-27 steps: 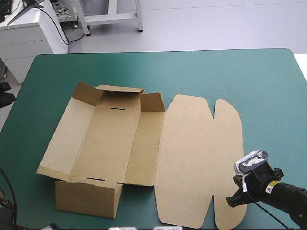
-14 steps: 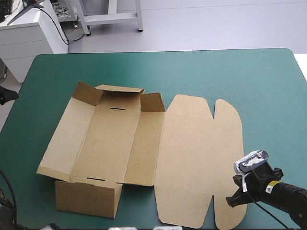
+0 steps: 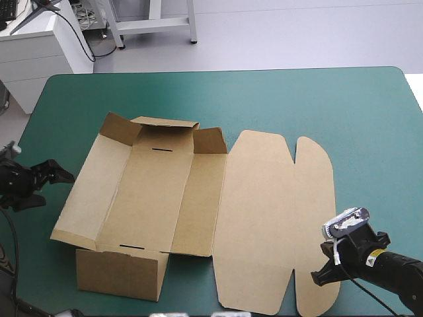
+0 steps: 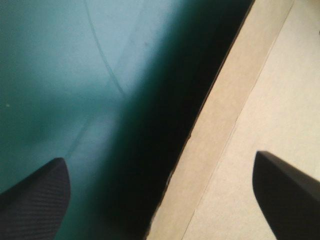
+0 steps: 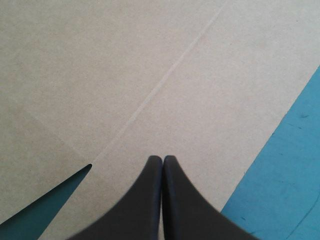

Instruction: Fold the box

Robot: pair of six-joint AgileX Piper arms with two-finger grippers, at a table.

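The table (image 3: 317,99), under its teal-green cover, carries the brown box (image 3: 152,191) on its left half, closer to the near edge than the far one. The box sits as an open tray: its far end wall stands raised and the near one is folded down, while the long left wall leans outward. Its lid (image 3: 264,224) lies flat on the cover, spreading from the tray toward the table's right and reaching almost to the near edge. At the table's left edge, the left gripper (image 3: 56,185) points at the leaning left wall, its black fingers spread wide, one over the cover and one over board. Near the near right corner, the right gripper (image 5: 162,165) rests over the lid's outer flap with its fingers pressed together.
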